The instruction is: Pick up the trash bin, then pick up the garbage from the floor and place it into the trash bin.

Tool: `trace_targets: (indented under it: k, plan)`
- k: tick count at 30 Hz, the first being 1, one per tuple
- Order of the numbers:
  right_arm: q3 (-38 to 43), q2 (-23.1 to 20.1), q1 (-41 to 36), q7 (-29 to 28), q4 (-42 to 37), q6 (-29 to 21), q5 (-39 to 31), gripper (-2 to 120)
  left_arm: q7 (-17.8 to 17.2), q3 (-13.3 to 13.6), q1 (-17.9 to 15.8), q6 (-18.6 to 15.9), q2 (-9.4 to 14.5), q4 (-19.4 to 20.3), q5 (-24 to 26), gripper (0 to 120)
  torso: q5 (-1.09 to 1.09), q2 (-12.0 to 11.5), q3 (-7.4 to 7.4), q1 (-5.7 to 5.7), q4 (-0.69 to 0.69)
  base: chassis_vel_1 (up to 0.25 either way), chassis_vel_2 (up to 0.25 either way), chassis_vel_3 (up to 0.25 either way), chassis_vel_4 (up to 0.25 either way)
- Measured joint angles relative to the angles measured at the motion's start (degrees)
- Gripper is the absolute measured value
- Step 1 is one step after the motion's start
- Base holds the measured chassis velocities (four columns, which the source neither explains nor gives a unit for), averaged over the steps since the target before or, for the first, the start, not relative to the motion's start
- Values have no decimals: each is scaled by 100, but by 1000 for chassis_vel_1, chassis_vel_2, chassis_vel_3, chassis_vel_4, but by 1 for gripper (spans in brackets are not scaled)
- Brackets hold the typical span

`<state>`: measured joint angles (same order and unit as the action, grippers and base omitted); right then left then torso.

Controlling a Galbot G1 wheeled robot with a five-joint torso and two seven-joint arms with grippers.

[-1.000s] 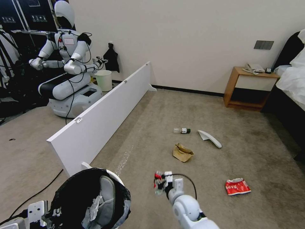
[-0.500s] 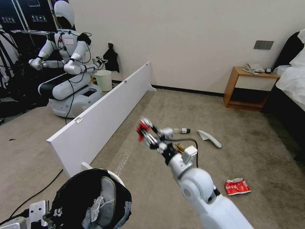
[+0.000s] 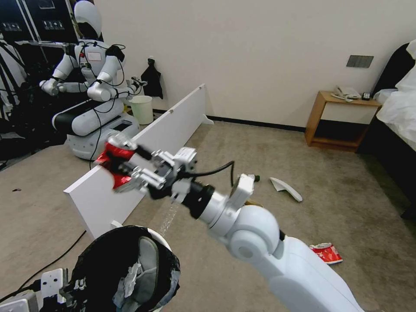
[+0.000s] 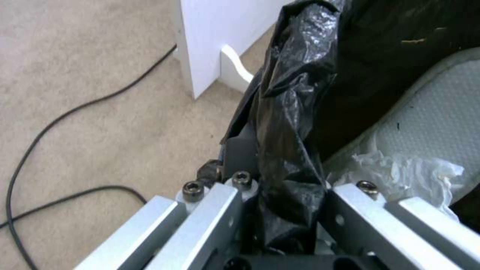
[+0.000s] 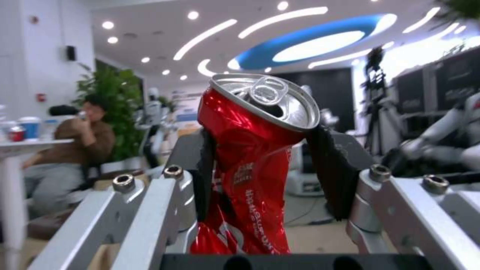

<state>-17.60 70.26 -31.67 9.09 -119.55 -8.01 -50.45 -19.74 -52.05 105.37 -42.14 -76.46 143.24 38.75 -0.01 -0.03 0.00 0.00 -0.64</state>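
While raised leftward, right gripper (image 3: 123,167) pinches crushed can (image 3: 113,162) | left gripper (image 4: 280,210) clamps trash bin (image 3: 130,268) rim

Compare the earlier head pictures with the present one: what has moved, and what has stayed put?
The right gripper, shut on the crushed red can, rose from near the floor and swung left, toward the trash bin. The left gripper stays clamped on the bin's rim; the litter on the floor is unmoved.

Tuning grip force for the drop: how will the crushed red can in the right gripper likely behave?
The crushed red can looks thin-walled and dented, so probably light and apt to crumple further under squeeze. Its glossy skin may slip between the right gripper pads. Flattened, it likely won't roll much.
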Motion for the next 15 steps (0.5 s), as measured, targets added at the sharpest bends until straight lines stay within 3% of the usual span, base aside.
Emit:
trace_targets:
  k: [6,15]
  plan:
    - [-249,-149,5,53,-10,-12,-176,42,2,-61,-153,0,80,0,67,3,1,0,0,0,0,0,0,0,0]
    - [-490,-793,-118,96,22,-35,-131,42,7,-132,-351,0,189,0,165,3,1,0,0,0,-1,0,0,0,0]
